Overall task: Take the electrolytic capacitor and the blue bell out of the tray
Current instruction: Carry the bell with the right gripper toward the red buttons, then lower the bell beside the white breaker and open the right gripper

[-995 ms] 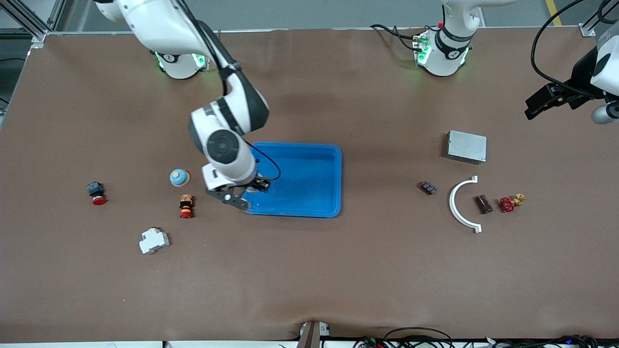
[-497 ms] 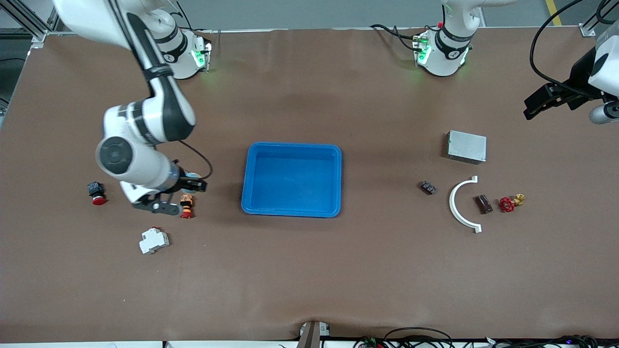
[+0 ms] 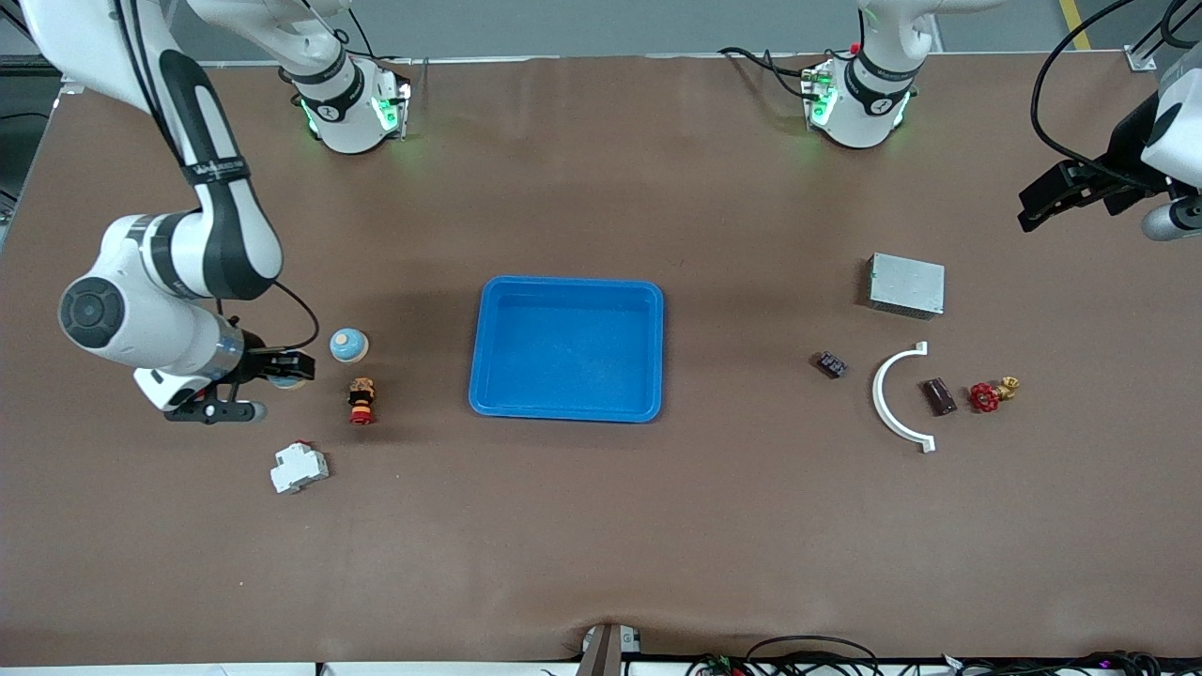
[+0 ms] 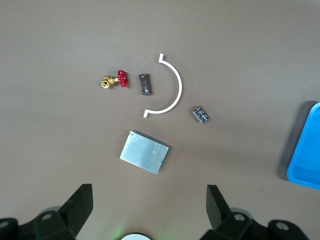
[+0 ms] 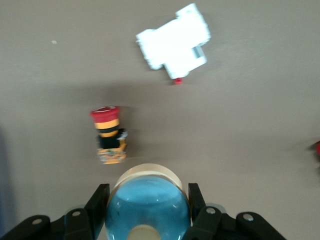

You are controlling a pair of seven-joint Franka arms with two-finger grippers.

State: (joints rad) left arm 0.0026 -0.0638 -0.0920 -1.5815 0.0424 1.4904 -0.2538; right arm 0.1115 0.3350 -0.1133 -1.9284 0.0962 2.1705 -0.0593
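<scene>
My right gripper [image 3: 287,368] is shut on a blue dome bell with a beige base [image 5: 148,205], held over the table toward the right arm's end. A second blue bell [image 3: 347,345] stands on the table just beside it. Two small dark parts lie near the left arm's end: a black one [image 3: 830,364] and a brown one [image 3: 938,396]. I cannot tell which of them is the capacitor. My left gripper [image 3: 1033,208] hangs open and waiting high above that end, with nothing between its fingers [image 4: 80,200].
A blue tray [image 3: 566,409] sits mid-table. A red-and-yellow push button [image 3: 362,399] and a white breaker [image 3: 299,467] lie near the right gripper. A grey metal box [image 3: 906,284], a white curved bracket [image 3: 883,399] and a red-handled brass valve [image 3: 991,394] lie around the dark parts.
The right arm swung from the tray's edge toward the right arm's end of the table, carrying the bell. The left arm stayed put.
</scene>
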